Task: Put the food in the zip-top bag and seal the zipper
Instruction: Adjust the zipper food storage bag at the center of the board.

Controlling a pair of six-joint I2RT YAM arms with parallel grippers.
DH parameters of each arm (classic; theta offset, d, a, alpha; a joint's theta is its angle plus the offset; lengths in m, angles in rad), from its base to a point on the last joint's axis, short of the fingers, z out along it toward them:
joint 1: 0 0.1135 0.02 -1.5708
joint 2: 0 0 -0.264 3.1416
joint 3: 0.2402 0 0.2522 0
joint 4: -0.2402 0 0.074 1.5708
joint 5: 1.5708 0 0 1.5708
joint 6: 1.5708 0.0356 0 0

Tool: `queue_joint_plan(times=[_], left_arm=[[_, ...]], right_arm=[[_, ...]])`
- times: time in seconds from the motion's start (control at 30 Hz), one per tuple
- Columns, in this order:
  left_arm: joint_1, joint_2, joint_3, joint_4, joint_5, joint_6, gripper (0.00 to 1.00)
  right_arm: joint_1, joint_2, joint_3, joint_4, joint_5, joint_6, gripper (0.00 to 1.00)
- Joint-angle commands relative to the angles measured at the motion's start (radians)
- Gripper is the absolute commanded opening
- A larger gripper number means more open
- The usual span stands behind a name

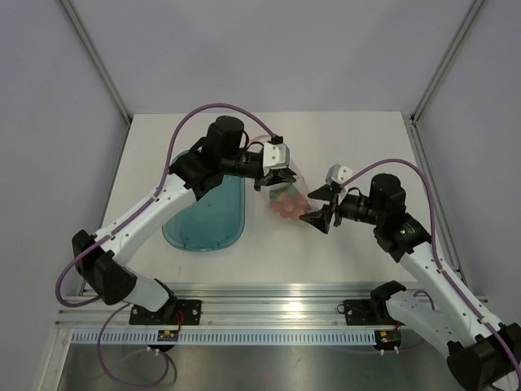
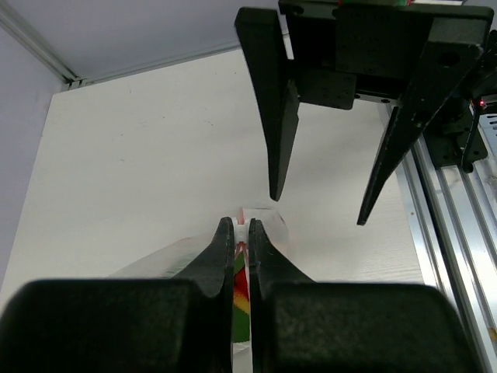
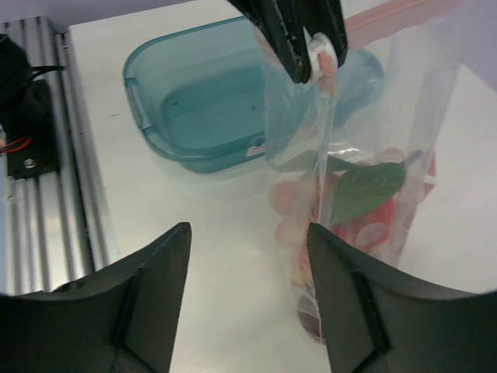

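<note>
The left gripper (image 1: 273,181) first: its black jaws are pressed together on the upper edge of the clear, crinkly zip-top plastic bag (image 3: 365,116), with a thin fold of film clamped between the tips. Facing it from the other side is the right gripper (image 1: 316,206), jaws standing well apart with nothing between them. It sits just beside the bag, and no contact shows from overhead.

Now the bag's load. The small round toy food (image 3: 365,225), red, pink and orange pieces with a green leaf-shaped piece among them, sits bunched in the lower part, with only bare film above it. The narrow pinkish-red zipper strip (image 3: 396,12) runs along the mouth edge, off to one side of the pinch point. Whether it is pressed shut, I cannot tell. Just beside the bag, on the left arm's side, the teal translucent oval tray (image 1: 203,220) lies on the white table (image 1: 342,147), its smooth floor showing through.

View by view, the overhead camera gives the layout: tray, left gripper, bag and right gripper in a row across the table. The left wrist camera gives the pinch up close, with a sliver of red, yellow and green just below the closed tips and the right gripper's two spread fingers opposite. The right wrist camera picks out the zipper strip and the separate pieces through the film.
</note>
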Motion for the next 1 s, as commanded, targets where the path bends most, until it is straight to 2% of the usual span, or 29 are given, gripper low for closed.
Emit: queue_joint_plan(times=[0.0, 0.07, 0.2, 0.23, 0.5, 0.63, 0.67, 0.7, 0.77, 0.8, 0.97], left_arm=[[0.004, -0.069, -0.002, 0.043, 0.047, 0.007, 0.00], [0.004, -0.088, -0.011, 0.051, 0.041, -0.001, 0.00], [0.004, -0.122, -0.059, 0.071, 0.019, -0.008, 0.00], [0.004, -0.123, -0.063, 0.071, 0.013, -0.008, 0.00], [0.004, -0.128, -0.082, 0.074, 0.021, -0.027, 0.00], [0.004, -0.131, -0.092, 0.080, 0.031, -0.038, 0.00], [0.004, -0.129, -0.095, 0.082, 0.033, -0.039, 0.00], [0.004, -0.129, -0.097, 0.085, 0.033, -0.039, 0.00], [0.004, -0.128, -0.096, 0.088, 0.039, -0.041, 0.00], [0.004, -0.126, -0.094, 0.085, 0.039, -0.039, 0.00], [0.004, -0.117, -0.080, 0.080, 0.048, -0.038, 0.00]], right_arm=[[0.003, 0.049, 0.105, -0.168, -0.171, -0.028, 0.75], [0.004, 0.067, 0.124, -0.190, -0.173, -0.032, 0.72], [0.003, 0.020, 0.075, -0.147, -0.127, -0.009, 0.09], [0.003, -0.009, 0.051, -0.141, -0.096, 0.006, 0.00], [0.003, -0.106, 0.012, -0.150, -0.059, 0.028, 0.00], [0.003, -0.109, 0.012, -0.089, 0.000, 0.067, 0.00], [0.003, -0.103, 0.015, -0.072, 0.046, 0.071, 0.06], [0.004, -0.094, 0.017, -0.026, 0.065, 0.086, 0.25], [0.003, -0.060, 0.023, 0.017, 0.070, 0.107, 0.34], [0.004, -0.046, 0.026, 0.063, 0.067, 0.118, 0.48], [0.012, 0.070, 0.090, 0.097, -0.004, 0.124, 0.52]])
